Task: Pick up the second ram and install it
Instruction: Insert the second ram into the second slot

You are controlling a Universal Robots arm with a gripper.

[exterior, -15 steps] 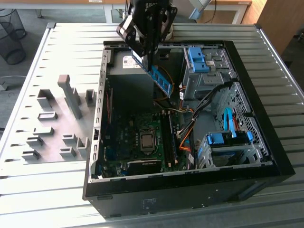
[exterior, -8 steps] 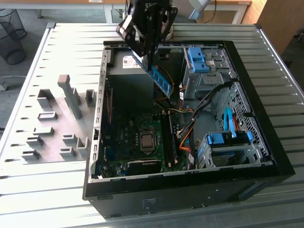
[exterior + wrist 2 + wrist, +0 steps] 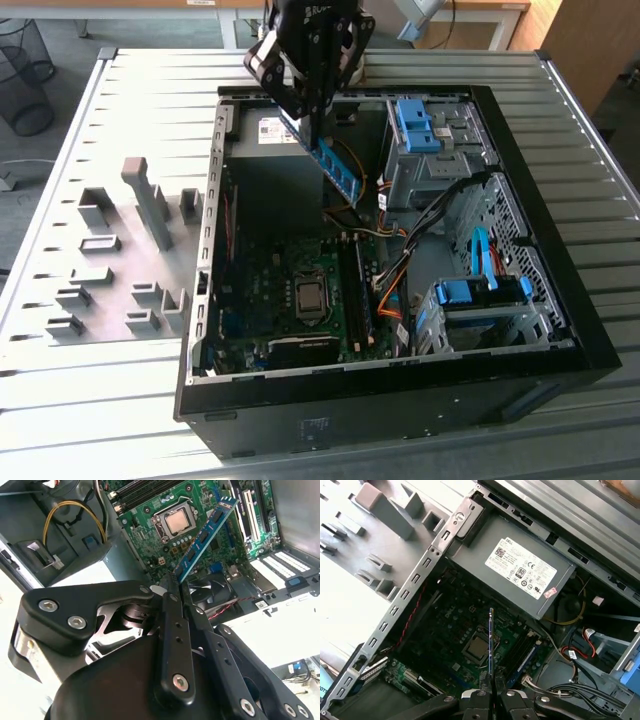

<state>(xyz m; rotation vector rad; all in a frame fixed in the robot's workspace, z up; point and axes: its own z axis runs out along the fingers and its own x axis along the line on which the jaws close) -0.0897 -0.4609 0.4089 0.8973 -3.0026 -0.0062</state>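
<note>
We have the gripper (image 3: pixel 176 587) pinched tight around the middle of the second ram (image 3: pixel 206 534), which hangs tilted in the air above the green motherboard (image 3: pixel 200 510) inside the open computer case (image 3: pixel 560 340), not yet in a slot. We judge the stick light and stiff but fragile, best held by its bare edges, off the chips and contacts

Open air over the motherboard (image 3: pixel 300 290); drive cage (image 3: pixel 432 150) crowds at 2 o'clock, cables (image 3: pixel 400 285) at 3, power supply (image 3: pixel 522 575) walls off 12
</note>
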